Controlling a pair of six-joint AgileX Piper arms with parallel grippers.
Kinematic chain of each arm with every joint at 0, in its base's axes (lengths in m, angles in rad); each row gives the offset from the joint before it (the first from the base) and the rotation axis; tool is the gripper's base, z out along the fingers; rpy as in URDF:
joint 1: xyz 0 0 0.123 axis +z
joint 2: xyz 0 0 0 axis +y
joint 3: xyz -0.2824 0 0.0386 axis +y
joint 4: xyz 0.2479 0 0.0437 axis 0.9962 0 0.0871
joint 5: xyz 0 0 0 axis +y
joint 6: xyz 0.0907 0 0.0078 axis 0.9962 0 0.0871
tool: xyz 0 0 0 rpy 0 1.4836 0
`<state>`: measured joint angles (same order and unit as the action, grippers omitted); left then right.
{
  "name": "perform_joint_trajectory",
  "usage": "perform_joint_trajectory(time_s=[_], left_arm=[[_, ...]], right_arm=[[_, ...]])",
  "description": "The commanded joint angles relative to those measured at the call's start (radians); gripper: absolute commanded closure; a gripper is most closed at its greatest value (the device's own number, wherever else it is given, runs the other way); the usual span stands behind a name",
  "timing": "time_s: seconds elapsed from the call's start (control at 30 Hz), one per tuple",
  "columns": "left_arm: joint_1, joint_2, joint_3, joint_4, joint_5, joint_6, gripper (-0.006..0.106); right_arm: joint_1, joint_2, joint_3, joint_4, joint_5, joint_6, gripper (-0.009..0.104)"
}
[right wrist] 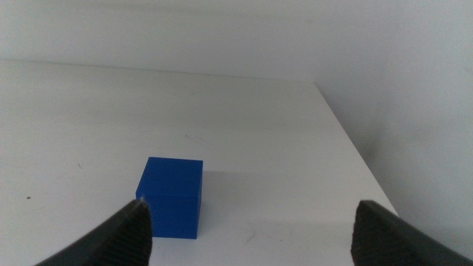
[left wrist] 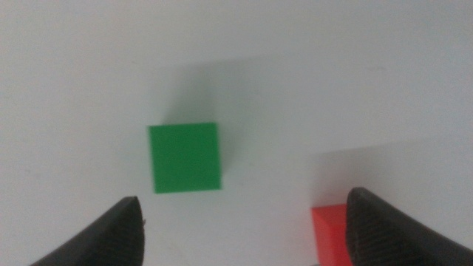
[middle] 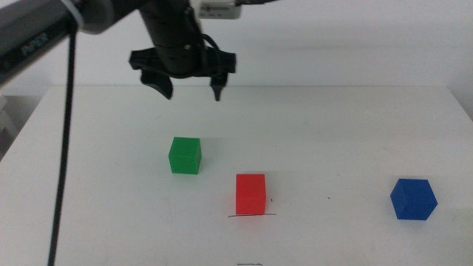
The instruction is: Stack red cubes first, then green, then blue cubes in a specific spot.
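Red cube (middle: 250, 193): standing on the white surface (middle: 355, 133), its near bottom edge at the wavy black pen stroke (middle: 252, 216).
Green cube (middle: 185, 155): on the surface, just beside the red cube, farther back and toward the left arm's side, apart from it.
Blue cube (middle: 414, 199): alone, well apart toward the right arm's side.
Left pincer (middle: 194, 87): raised above and behind the green cube, jaws spread wide, holding nothing.
Right pincer (right wrist: 251, 233): out of the middle view; looks at the blue cube, jaws wide apart, empty.
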<state>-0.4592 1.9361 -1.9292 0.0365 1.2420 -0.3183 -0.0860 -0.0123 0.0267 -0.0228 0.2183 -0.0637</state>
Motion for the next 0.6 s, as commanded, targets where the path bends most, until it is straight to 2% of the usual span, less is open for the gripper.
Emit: perform_joint_trajectory(time_s=[0.0,0.1,0.37,0.57], left_arm=[[0.03,-0.056,-0.031,-0.013,0.073,0.021,0.007],[0.067,-0.039,-0.031,-0.02,0.073,0.05,0.007],[0.133,0.052,-0.031,-0.105,0.073,0.117,0.007],[0.141,0.125,-0.031,-0.143,0.073,0.136,0.007]], right_arm=[[-0.008,-0.015,-0.01,-0.008,-0.08,-0.009,0.005],[-0.008,-0.015,-0.01,-0.008,-0.08,-0.009,0.005],[-0.008,-0.015,-0.01,-0.008,-0.08,-0.009,0.005],[-0.008,-0.015,-0.01,-0.008,-0.08,-0.009,0.005]])
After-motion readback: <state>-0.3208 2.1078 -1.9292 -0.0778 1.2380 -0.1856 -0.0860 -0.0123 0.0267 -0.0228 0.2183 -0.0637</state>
